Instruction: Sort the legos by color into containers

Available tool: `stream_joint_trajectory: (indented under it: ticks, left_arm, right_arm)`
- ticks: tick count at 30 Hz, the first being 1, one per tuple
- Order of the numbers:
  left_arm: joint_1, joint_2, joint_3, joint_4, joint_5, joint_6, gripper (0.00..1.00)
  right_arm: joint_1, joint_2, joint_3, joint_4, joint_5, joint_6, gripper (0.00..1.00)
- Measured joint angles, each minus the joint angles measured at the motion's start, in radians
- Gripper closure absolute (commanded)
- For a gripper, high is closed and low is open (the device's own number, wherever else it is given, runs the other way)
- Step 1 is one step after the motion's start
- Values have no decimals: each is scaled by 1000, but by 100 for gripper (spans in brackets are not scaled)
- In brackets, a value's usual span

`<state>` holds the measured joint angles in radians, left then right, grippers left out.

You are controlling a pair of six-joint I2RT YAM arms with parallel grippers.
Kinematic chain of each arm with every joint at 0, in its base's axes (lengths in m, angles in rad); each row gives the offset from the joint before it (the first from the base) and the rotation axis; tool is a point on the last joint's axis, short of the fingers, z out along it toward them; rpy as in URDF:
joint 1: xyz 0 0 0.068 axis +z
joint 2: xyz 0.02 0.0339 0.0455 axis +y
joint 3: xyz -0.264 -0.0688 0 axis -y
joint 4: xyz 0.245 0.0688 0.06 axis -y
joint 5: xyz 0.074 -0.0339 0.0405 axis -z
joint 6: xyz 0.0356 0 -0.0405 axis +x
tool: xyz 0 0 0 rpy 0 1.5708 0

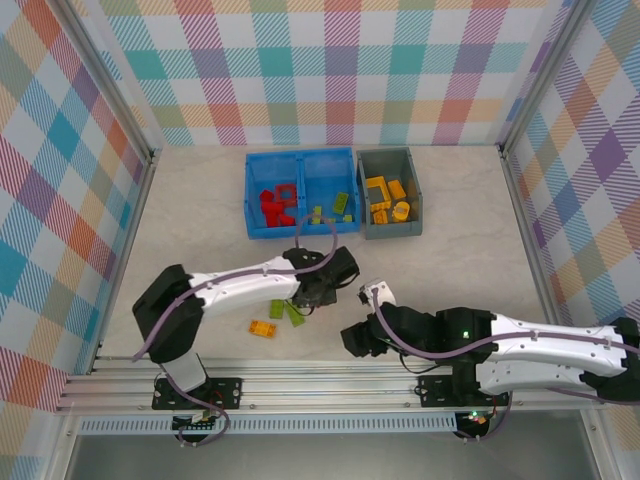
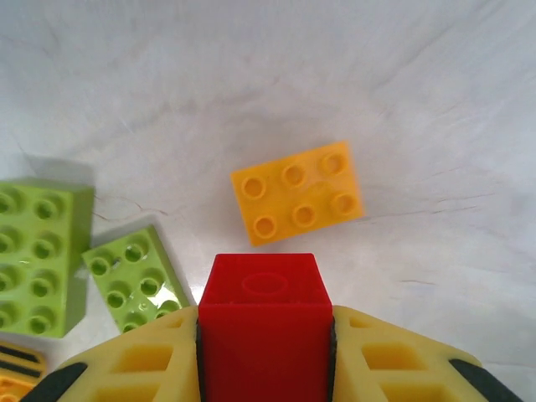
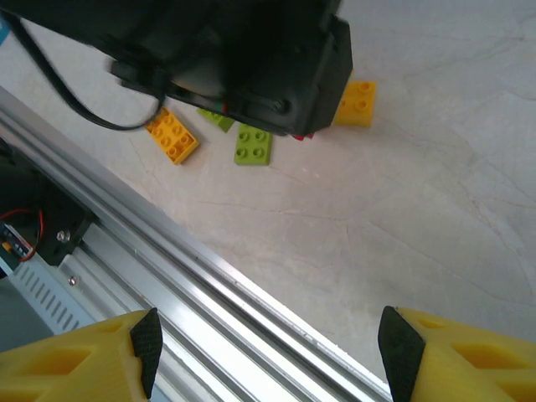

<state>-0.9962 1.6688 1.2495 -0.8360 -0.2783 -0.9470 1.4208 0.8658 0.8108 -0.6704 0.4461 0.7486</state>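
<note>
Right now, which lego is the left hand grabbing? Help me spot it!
Find the blue bin, then the left hand just nearer than it. Between its yellow fingers sits a red brick; the green bricks and orange brick beside it lie loose.

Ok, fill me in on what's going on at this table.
The left gripper is closed on a red brick above the table. An orange-yellow brick and two lime green bricks lie loose beside it. The right gripper hangs open near the front rail, holding nothing. The blue bin already holds red and green bricks, the grey bin orange-yellow ones.
</note>
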Motion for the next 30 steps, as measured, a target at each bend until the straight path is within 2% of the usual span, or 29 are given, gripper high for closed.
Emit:
stream_joint_trajectory:
  ticks: [4,8,12,16,20,24,30]
  left_arm:
    - [96,-95,83,-44,-14,75,74]
    - [261,-129,146,-52,-3,183,74]
    - [426,-87,198,-18,61,283,75]
    - [550,43,283,59,144,354,76]
    - [617,213,400,111,216,395,76]
    - [647,376,532,131,273,410,76]
    - [667,485,616,133,315,410,76]
  right_arm:
    - [0,-29,0,6,61,-2,30]
    - [-23,-16,10,58,105,-20,29]
    - [-100,60,53,137,100,-55,30]
    - [-180,167,105,227,55,-89,30]
    - [-226,243,141,283,8,-111,30]
    - [-245,268,148,312,-31,-116,30]
    - [-266,264,146,320,-68,-113,30]
